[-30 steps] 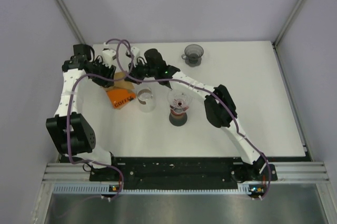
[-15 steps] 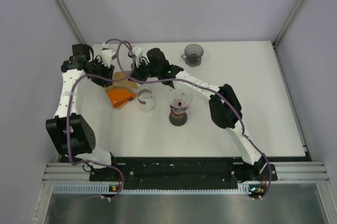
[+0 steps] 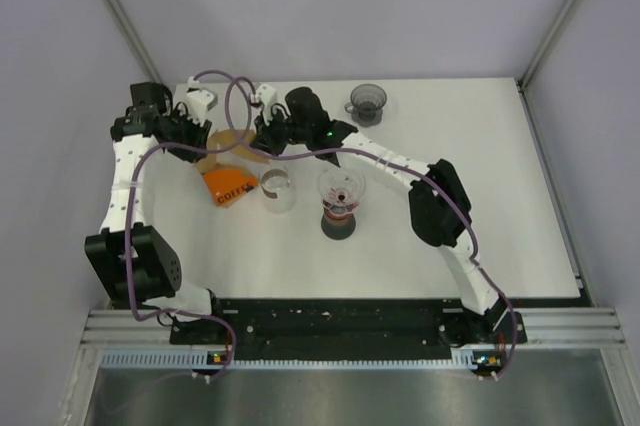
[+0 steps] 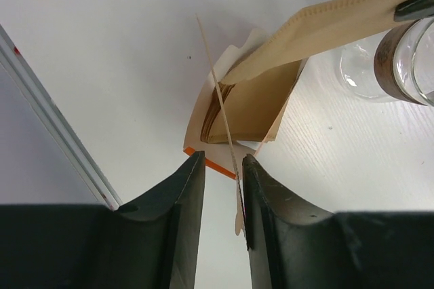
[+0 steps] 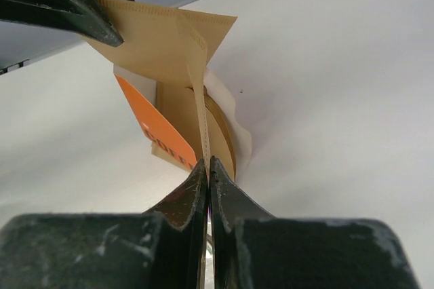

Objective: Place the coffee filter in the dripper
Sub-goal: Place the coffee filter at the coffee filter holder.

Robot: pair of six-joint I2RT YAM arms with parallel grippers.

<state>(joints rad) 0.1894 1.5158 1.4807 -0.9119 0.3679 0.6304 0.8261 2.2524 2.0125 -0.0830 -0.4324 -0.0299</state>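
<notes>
Pinched tight, my right gripper (image 5: 207, 163) holds the tan paper coffee filter (image 5: 163, 28) above the orange cardboard filter box (image 3: 228, 186). Another filter runs between my left gripper (image 4: 224, 160), jaws narrow; whether they pinch it, I cannot tell. The clear glass dripper (image 3: 340, 191) stands well apart.

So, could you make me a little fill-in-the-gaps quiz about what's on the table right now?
1. The right gripper is shut on the edge of a brown paper coffee ____.
2. The filter pack lying on the table beneath it is coloured ____.
3. In the top view, the dripper stands to the ____ of the clear glass.

Missing words: filter; orange; right.
</notes>
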